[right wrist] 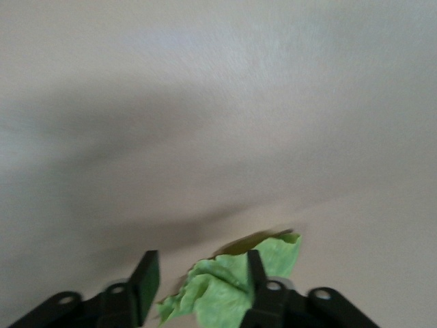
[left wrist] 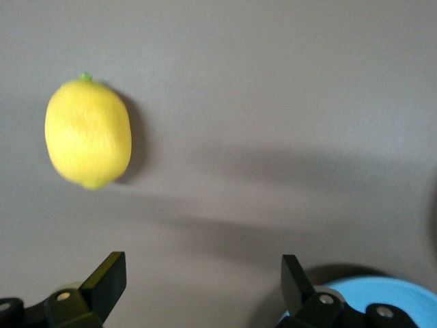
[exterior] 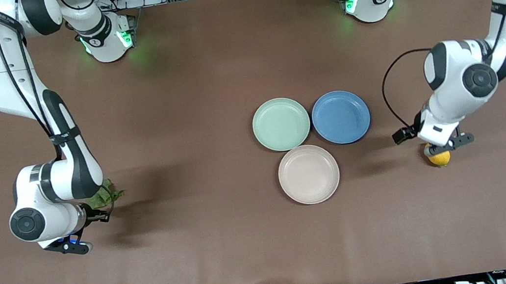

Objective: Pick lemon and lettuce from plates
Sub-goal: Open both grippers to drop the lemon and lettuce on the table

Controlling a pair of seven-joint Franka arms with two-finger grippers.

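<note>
The lemon (exterior: 440,158) lies on the brown table at the left arm's end, off the plates. In the left wrist view the lemon (left wrist: 88,132) lies apart from my open, empty left gripper (left wrist: 202,279), which hangs low over the table next to it. The lettuce (exterior: 105,194) lies on the table at the right arm's end. My right gripper (right wrist: 200,275) is open just above the lettuce (right wrist: 225,290), with one finger (right wrist: 255,272) over the leaf. The mint green plate (exterior: 281,124) and the beige plate (exterior: 308,174) sit mid-table, both empty.
An empty blue plate (exterior: 340,117) sits beside the mint green one, toward the left arm's end; its rim shows in the left wrist view (left wrist: 382,294). Both arms reach low over the table's two ends.
</note>
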